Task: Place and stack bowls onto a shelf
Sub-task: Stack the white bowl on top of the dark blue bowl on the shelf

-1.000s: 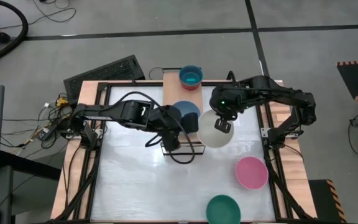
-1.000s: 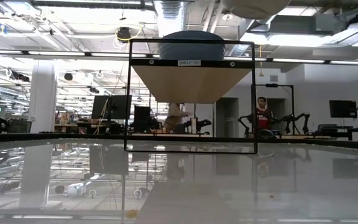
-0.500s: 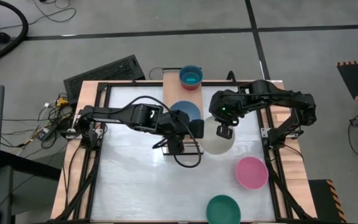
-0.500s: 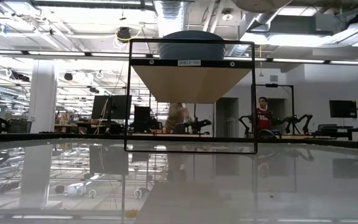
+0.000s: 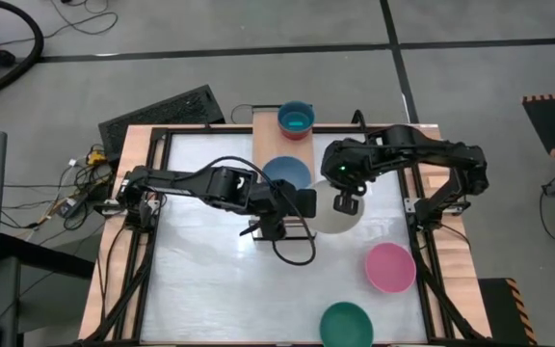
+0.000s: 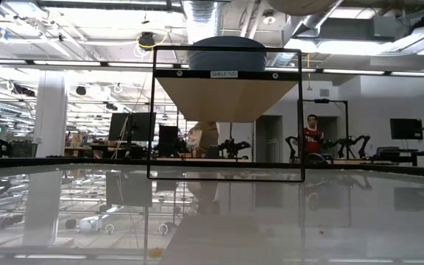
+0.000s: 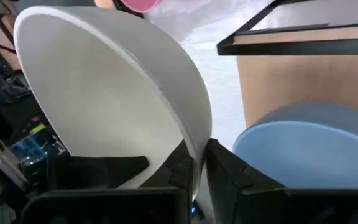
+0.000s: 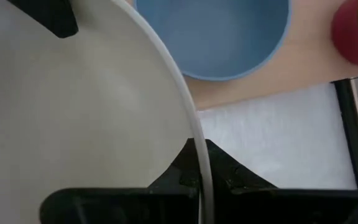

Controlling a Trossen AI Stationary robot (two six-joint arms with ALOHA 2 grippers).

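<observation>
A white bowl point(image 5: 339, 214) hangs in the air just right of the shelf point(image 5: 270, 145), and both grippers are shut on its rim. My left gripper point(image 5: 307, 202) is at its left side, my right gripper point(image 5: 347, 200) at its far side. A grey-blue bowl point(image 5: 285, 173) stands on the shelf's near part, and a stack of small bowls point(image 5: 295, 119) stands on its far end. In the low view the grey-blue bowl point(image 6: 227, 53) shows on top of the shelf point(image 6: 227, 97), with the white bowl's underside point(image 6: 308, 6) at the top edge. My left gripper pinches the white bowl's rim point(image 7: 197, 149) on the side nearest the shelf, one finger point(image 7: 180, 171) inside the bowl and one point(image 7: 225, 174) outside. The bowl is clear of the table and the shelf, and tilted. My right gripper pinches the white bowl's rim point(image 8: 196, 146) on the far side, one finger point(image 8: 174, 171) inside and one point(image 8: 225, 169) outside. It slants down onto the rim from above. The bowl hangs tilted, clear of the table.
A pink bowl point(image 5: 390, 267) and a dark green bowl point(image 5: 345, 325) stand on the white table top at the near right. The table's black frame point(image 5: 422, 251) runs along its sides. A keyboard point(image 5: 162, 111) lies beyond the far left corner.
My left gripper has gone a little down and closed on the white bowl's left rim. The right gripper has kept the white bowl in the air beside the shelf.
</observation>
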